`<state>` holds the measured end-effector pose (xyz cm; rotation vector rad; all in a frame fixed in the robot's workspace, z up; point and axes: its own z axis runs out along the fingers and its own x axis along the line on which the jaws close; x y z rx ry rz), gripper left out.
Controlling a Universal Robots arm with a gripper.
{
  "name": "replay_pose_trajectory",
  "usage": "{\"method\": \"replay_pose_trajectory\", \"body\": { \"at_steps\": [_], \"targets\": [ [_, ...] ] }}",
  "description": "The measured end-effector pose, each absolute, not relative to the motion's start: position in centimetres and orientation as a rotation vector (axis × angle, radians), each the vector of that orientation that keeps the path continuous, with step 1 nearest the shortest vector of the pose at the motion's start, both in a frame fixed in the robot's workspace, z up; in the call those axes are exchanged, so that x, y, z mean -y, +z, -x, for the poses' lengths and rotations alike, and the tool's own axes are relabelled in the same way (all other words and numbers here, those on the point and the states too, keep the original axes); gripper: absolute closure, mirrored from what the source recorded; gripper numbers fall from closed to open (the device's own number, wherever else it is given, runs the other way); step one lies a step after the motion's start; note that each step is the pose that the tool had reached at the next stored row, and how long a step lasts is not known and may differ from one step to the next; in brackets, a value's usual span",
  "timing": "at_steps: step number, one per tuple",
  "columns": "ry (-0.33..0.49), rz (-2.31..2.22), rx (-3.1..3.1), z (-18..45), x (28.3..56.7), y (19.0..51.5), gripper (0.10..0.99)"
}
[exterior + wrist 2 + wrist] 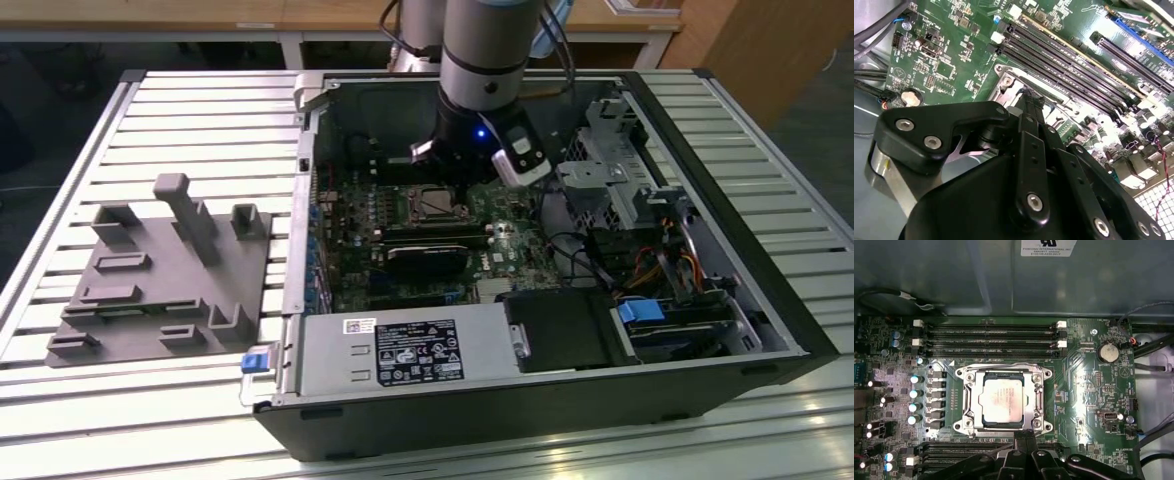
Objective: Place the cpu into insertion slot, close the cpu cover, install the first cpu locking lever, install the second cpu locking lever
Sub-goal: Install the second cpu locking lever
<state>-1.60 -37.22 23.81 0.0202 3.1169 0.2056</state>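
I had the arm (483, 60) standing nearly straight down into the open computer case (747, 330), its wrist hanging over the far half of the green motherboard (514, 245) in the exterior view. The gripper (1024, 436) pointed down at the board, its black linkage crowding the near edge of both wrist views.

In the first wrist view the cpu (1004, 401) lay flat inside the insertion slot (985, 421), its pale metal face showing up through the square cut-out of the cpu cover (1035, 400). The cover sat down flat over the socket, framing the chip on all sides. A thin wire lever (999, 365) ran along the far side of the frame, by the memory slots (994, 337). The gripper tips came down at the near edge of the cover frame, just beside the chip rather than over it; I could not tell whether they touched the metal.

The fingers (1030, 107) stood drawn together into one narrow point, with nothing visibly held between them. In the second wrist view that point reached down beside the silvery socket frame, with the long memory slots running just beyond it.

In the exterior view a grey fixture block (167, 275) rested on the slatted table (134, 420), well apart from the case on the view's left.
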Motion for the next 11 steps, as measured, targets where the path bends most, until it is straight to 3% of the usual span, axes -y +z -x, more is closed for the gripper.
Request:
{"method": "replay_pose_trajectory", "body": {
  "at_steps": [11],
  "targets": [
    [0.206,-0.02,-3.117,1.6,37.57,23.81,0.965]
  ]
}}
